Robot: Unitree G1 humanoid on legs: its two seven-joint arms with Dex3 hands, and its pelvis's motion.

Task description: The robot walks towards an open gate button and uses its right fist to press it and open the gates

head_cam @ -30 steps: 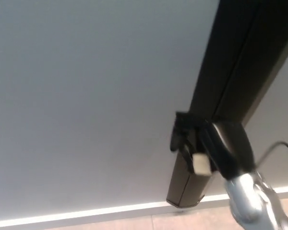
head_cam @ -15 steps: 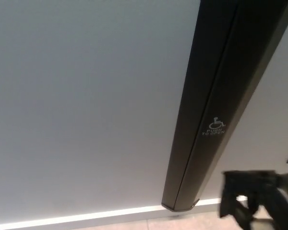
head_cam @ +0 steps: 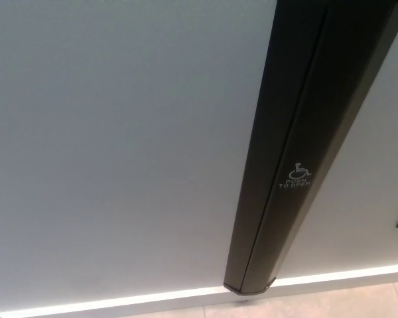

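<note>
Black push bar point(head_cam: 298, 152) with its "push to open" mark point(head_cam: 297, 177) was left uncovered; the right hand, seen below it half a second earlier, was withdrawn from view, suggesting the press was done.

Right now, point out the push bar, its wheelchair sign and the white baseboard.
push bar point(head_cam: 305, 99), head view, on its dark face.
wheelchair sign point(head_cam: 297, 177), head view, on the printed symbol.
white baseboard point(head_cam: 119, 301), head view, on the strip.

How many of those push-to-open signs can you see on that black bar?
1: the push-to-open sign sits low on the tall black bar, on its right face. Others may lie beyond the picture's top.
</note>
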